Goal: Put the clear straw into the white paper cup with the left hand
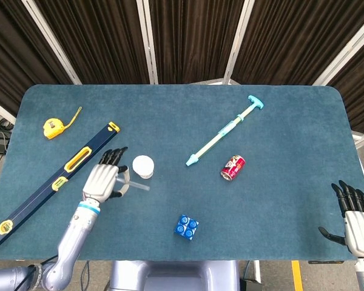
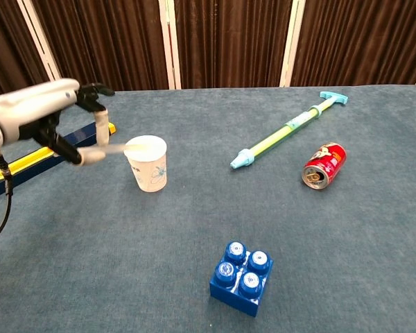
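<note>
The white paper cup (image 1: 143,167) (image 2: 147,163) stands upright on the blue table, left of centre. My left hand (image 1: 105,179) (image 2: 62,118) is raised above the table just left of the cup and pinches the clear straw (image 1: 136,185) (image 2: 118,148). The straw lies roughly level, its free end in front of the cup, not yet over it. My right hand (image 1: 353,213) is held up near the table's front right corner, fingers apart and nothing in it; the chest view does not show it.
A long blue and yellow spirit level (image 1: 60,179) (image 2: 35,163) lies left of the hand. A yellow tape measure (image 1: 53,127) sits far left. A blue toy brick (image 1: 186,227) (image 2: 241,277), a red can (image 1: 233,167) (image 2: 324,166) and a teal pump toy (image 1: 224,130) (image 2: 288,129) lie further right.
</note>
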`<state>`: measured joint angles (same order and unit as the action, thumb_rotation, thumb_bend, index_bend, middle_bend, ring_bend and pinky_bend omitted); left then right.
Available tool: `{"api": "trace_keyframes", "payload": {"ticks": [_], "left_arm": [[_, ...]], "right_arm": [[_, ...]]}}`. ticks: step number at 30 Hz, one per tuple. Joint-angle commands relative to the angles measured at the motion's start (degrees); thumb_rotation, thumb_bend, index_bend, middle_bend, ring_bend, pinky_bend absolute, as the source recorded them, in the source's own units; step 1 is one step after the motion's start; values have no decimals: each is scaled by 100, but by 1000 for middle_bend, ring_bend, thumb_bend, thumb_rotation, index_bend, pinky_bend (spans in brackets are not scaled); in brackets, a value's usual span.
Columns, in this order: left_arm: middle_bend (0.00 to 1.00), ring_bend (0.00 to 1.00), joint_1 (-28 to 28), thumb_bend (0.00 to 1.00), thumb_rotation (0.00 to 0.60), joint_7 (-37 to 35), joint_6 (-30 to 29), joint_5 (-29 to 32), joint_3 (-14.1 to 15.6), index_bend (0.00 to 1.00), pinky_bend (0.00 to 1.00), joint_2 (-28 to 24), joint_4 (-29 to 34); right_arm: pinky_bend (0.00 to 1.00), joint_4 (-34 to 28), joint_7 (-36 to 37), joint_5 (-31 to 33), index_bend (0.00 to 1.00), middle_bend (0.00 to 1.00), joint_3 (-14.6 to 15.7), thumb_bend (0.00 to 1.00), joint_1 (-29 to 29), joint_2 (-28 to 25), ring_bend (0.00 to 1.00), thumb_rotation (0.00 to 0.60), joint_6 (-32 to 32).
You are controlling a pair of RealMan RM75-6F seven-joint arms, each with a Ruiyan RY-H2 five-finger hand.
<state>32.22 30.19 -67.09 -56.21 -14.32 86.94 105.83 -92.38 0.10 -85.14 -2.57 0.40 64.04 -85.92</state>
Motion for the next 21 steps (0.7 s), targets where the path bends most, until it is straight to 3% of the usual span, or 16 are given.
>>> {"api": "trace_keyframes", "payload": {"ticks": [1,8,10,15,21], "left_arm": [[0,0,162,372,600,-609,207,755,-604,590,0,82,179],[0,0,361,372,600,-1916,692,1554,-1431,591,0,399,9],[0,0,409,372,600,-2165,762,1570,-1550,590,0,473,-114],[0,0,498,372,600,-2633,959,1582,-1641,590,0,558,-348],[0,0,586,373,600,-2967,1139,1457,-1521,591,0,630,-681]], "right_arm": [[0,0,7,2,0,0,-2,88,4,-3,0,600,7],[0,8,49,0,0,0,1,87,10,-16,0,600,24],[0,13,64,-2,0,0,2,87,12,-20,0,600,29],[0,19,90,-10,0,0,6,87,15,-27,0,600,36],[0,13,86,-6,0,0,6,87,14,-26,0,600,36]]}}
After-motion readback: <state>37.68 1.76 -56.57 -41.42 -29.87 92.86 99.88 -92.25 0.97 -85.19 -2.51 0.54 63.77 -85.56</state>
